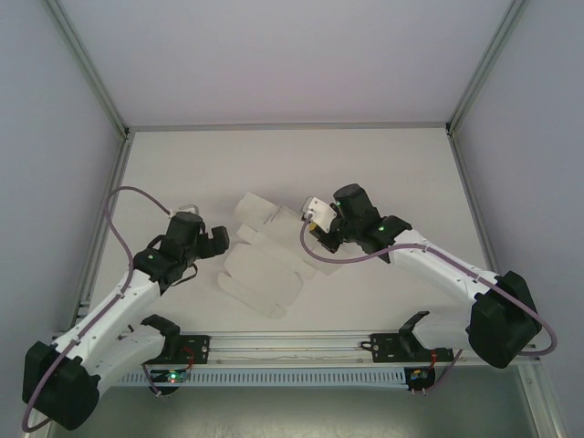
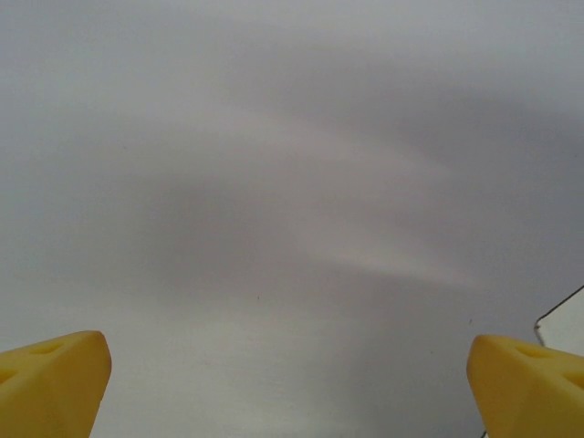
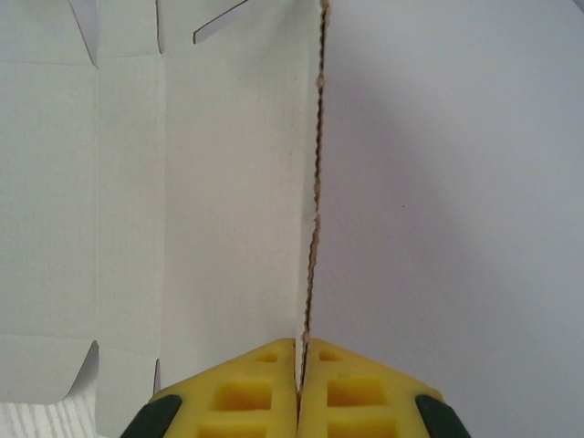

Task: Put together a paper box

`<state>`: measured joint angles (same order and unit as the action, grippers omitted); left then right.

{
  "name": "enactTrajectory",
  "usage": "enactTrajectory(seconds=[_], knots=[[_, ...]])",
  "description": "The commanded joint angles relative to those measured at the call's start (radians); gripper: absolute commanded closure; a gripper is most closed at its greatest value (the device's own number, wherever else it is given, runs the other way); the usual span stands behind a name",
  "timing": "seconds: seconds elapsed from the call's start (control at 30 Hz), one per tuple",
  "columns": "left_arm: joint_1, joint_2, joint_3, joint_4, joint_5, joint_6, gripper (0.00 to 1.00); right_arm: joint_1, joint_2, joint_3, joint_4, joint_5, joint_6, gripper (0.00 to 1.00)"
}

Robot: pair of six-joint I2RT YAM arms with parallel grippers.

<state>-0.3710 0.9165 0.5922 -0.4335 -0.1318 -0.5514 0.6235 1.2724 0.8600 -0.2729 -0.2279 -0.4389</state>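
Right tool (image 3: 301,351) clamps the paper box (image 3: 228,182) edge, shown at its wrist; left tool (image 2: 292,379) gapes wide.

The paper box (image 3: 210,201) runs past the top and left edges of the right wrist view.

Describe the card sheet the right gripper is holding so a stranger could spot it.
Near the middle of the white table, the paper box lies as an unfolded white card sheet. Notched flaps, creases and one edge pinched by the right gripper set it apart.
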Motion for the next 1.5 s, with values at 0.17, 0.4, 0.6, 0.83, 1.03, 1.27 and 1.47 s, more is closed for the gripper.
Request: enactTrajectory(seconds=[0.17,0.4,0.6,0.83,1.03,1.27,1.47], knots=[[0.023,0.164,0.04,0.074,-0.043,-0.016,0.0,-0.008,-0.022,0.003,0.016,-0.1,-0.016,1.0],[0.024,0.211,0.038,0.138,0.05,0.029,0.0,-0.013,-0.035,-0.016,0.037,-0.119,-0.004,1.0],[0.024,0.123,-0.075,0.363,0.321,0.124,0.0,-0.017,-0.039,-0.02,0.038,-0.125,0.003,1.0],[0.02,0.08,-0.131,0.457,0.518,0.182,0.0,-0.019,-0.039,-0.018,0.046,-0.136,0.018,1.0],[0.011,0.013,-0.155,0.438,0.491,0.136,0.0,-0.019,-0.049,-0.02,0.061,-0.082,0.043,1.0],[0.01,-0.119,-0.2,0.405,0.476,0.101,0.0,-0.019,-0.081,-0.041,0.062,-0.116,0.023,1.0],[0.011,-0.116,-0.141,0.332,0.349,0.105,0.03,-0.017,-0.084,-0.039,0.062,-0.146,0.024,1.0]])
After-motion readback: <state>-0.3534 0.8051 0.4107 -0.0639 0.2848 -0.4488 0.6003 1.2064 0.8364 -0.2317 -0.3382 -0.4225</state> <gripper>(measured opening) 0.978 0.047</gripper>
